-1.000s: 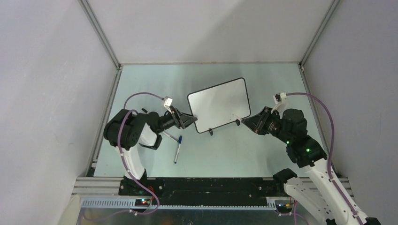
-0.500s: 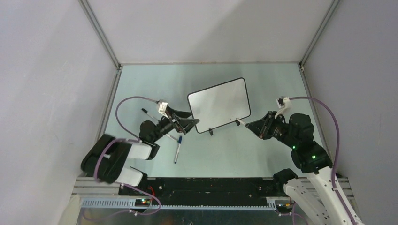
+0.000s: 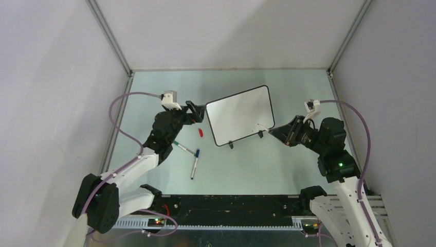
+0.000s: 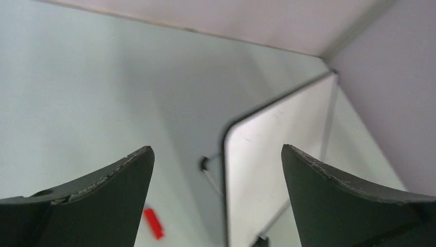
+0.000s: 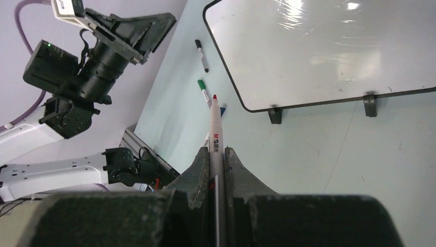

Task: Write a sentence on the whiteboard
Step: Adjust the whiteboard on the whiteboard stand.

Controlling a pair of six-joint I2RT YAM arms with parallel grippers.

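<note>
One red marker [image 5: 214, 128] was clamped in R gripper [image 5: 216, 154], tip near lower-right corner of blank whiteboard [image 3: 239, 113]; L gripper [image 4: 216, 149] was spread wide, empty.

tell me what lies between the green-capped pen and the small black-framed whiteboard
A small red marker cap lies there, apart from the white rectangular whiteboard; the top view shows it best.

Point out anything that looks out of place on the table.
A red cap lies loose on the table left of the whiteboard, away from the uncapped marker in the right claw. The whiteboard sits askew to the table edges, and a green pen and a blue pen lie scattered nearby.
</note>
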